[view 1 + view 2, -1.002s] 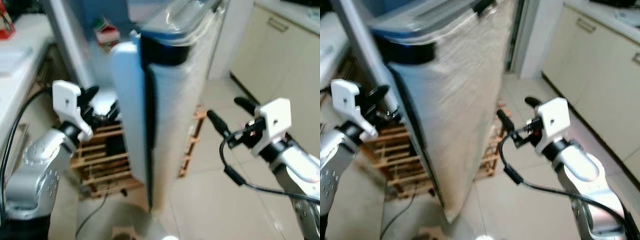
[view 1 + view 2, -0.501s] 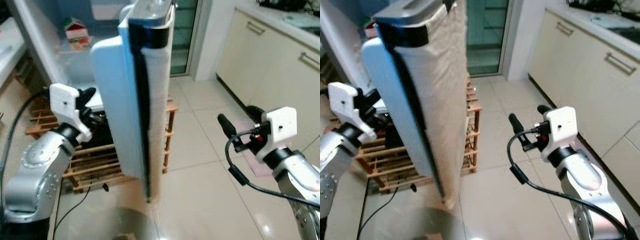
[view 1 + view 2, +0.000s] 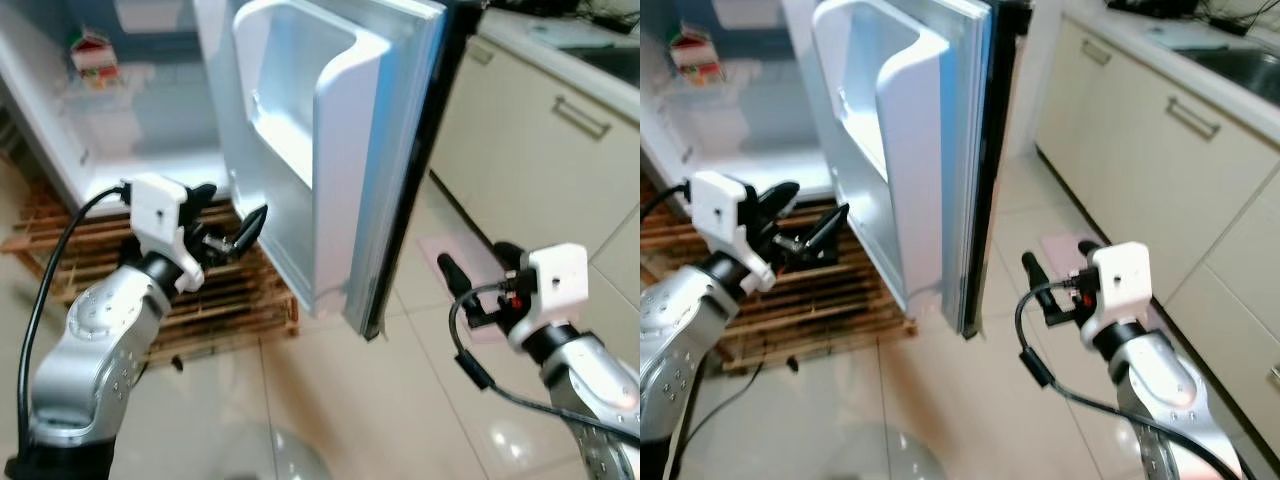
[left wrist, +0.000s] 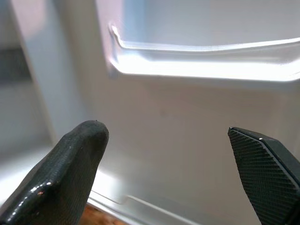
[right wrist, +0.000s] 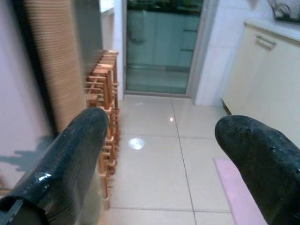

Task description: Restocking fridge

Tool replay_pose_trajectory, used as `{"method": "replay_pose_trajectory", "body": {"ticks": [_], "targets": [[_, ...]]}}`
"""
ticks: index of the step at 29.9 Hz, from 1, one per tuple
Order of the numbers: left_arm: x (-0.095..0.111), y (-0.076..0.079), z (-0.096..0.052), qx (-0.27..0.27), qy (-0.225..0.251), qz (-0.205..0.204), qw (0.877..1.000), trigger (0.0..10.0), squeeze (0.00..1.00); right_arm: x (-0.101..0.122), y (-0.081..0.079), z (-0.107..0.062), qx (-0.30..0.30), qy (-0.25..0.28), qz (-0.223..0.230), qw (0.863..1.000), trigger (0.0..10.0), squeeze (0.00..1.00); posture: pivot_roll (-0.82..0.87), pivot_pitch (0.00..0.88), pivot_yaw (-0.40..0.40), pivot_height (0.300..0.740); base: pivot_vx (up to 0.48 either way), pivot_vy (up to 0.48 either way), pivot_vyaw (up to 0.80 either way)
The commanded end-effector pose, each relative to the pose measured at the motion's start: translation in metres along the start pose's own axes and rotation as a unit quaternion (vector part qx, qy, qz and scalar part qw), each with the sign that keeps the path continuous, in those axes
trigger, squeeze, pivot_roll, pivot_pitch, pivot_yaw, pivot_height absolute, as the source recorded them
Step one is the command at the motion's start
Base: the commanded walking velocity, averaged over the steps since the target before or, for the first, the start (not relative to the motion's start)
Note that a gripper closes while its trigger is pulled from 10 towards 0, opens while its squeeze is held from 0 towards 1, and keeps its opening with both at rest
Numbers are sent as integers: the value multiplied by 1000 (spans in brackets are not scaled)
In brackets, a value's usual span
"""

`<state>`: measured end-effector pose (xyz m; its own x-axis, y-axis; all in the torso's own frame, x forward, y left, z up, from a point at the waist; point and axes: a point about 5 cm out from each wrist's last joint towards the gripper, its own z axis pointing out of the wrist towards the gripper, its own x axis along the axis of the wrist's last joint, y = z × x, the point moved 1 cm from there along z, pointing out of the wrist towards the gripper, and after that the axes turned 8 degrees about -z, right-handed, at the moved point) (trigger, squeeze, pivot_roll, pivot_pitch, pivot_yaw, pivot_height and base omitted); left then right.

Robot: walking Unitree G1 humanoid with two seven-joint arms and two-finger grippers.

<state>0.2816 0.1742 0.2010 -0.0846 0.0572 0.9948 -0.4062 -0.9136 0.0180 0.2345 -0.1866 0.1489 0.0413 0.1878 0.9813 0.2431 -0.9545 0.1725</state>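
The fridge door stands wide open and its white inner side, with a moulded door shelf, faces the robot's left. The dark outer edge of the door points toward the robot. Behind the door, the fridge compartment is lit and pale blue inside. A small red and white carton stands deep in this compartment, at the left side of a shelf. The fridge sits on a low wooden pallet rack, which rests on the beige tiled floor.

The left gripper is raised in front of the lower part of the fridge, near the bottom of the inner door panel. Its jaws are apart and hold nothing; in the left wrist view the two black fingers frame the white door panel and the edge of the door shelf.

The right gripper is held out on the other side of the door, above the floor and well apart from the door. Its jaws are also apart and empty. Near it, a pink mat lies on the floor in front of cream kitchen cabinets with bar handles. A black cable hangs from the right wrist.
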Motion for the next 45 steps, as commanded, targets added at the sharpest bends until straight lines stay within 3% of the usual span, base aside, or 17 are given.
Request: {"method": "replay_pose_trajectory", "body": {"ticks": [1, 4, 12, 18, 25, 38, 39, 40, 43, 45], "targets": [[-8, 0, 1, 19, -16, 18, 1000, 10000, 0, 2, -1, -1, -9, 4, 0, 1000, 10000, 0, 14, 0, 3, 740, 0, 0, 0], [-12, 4, 2, 36, -12, -6, 999, 10000, 0, 2, -4, -2, -13, 8, 9, 1000, 10000, 0, 7, 0, 6, 740, 0, 0, 0], [-18, 5, 7, 68, -21, -14, 997, 10000, 0, 14, -20, 1, 24, 38, 9, 999, 10000, 0, 4, 0, 9, 740, 0, 0, 0], [-18, 17, 12, 57, -14, -6, 998, 10000, 0, 17, -24, 10, 12, 41, 17, 999, 10000, 0, 3, 5, 5, 740, 0, 47, 0], [-18, 20, 15, 52, -10, -3, 999, 10000, 0, 17, -34, 17, 7, 35, 29, 999, 10000, 0, -1, 8, 9, 740, 0, 354, 0], [-17, 23, 18, 42, -7, -1, 999, 10000, 0, 17, -30, 22, -24, 29, 38, 999, 10000, 0, -7, 9, 17, 740, 0, 369, -436], [-15, 24, 19, 40, -9, 27, 999, 10000, 0, 17, -27, 22, -38, 26, 11, 999, 10000, 0, -7, 10, 17, 740, 0, -296, 0], [-15, 25, 20, 41, -10, 28, 999, 10000, 0, 17, -26, 23, -42, 22, 3, 999, 10000, 0, -7, 10, 16, 740, 0, -480, 0], [-16, 24, 20, 53, -8, 19, 998, 10000, 0, 17, -25, 24, -52, 25, -14, 998, 10000, 0, -10, 11, 16, 740, 0, -480, 0], [-16, 26, 20, 51, -7, -9, 999, 10000, 0, 17, -24, 24, -57, 27, -22, 998, 10000, 0, -10, 11, 16, 740, 0, 0, 0]]}}
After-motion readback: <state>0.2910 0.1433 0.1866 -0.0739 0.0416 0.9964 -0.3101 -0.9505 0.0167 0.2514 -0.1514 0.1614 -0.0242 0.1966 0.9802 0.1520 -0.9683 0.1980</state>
